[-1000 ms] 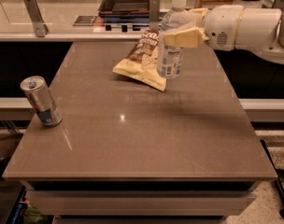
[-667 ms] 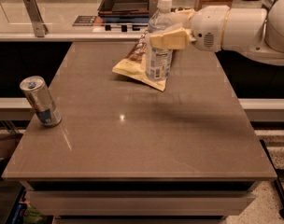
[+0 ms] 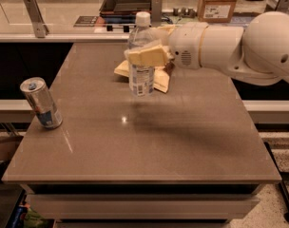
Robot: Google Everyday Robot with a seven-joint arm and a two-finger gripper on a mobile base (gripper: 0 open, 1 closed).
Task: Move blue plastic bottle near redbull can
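Note:
The blue plastic bottle (image 3: pixel 141 56) is clear with a white cap and a pale label. It hangs upright above the middle of the brown table (image 3: pixel 149 141). My gripper (image 3: pixel 145 56) comes in from the right on the white arm and is shut on the bottle around its middle. The redbull can (image 3: pixel 41 103) stands tilted near the table's left edge, well to the left of the bottle and lower in the view.
A yellow snack bag (image 3: pixel 159 77) lies on the table behind the bottle, partly hidden by my gripper. A counter at the back carries a dark tray (image 3: pixel 125 3) and a cardboard box (image 3: pixel 219 1).
My gripper has carried the bottle leftward and toward the table's middle, away from the snack bag. The can has not moved.

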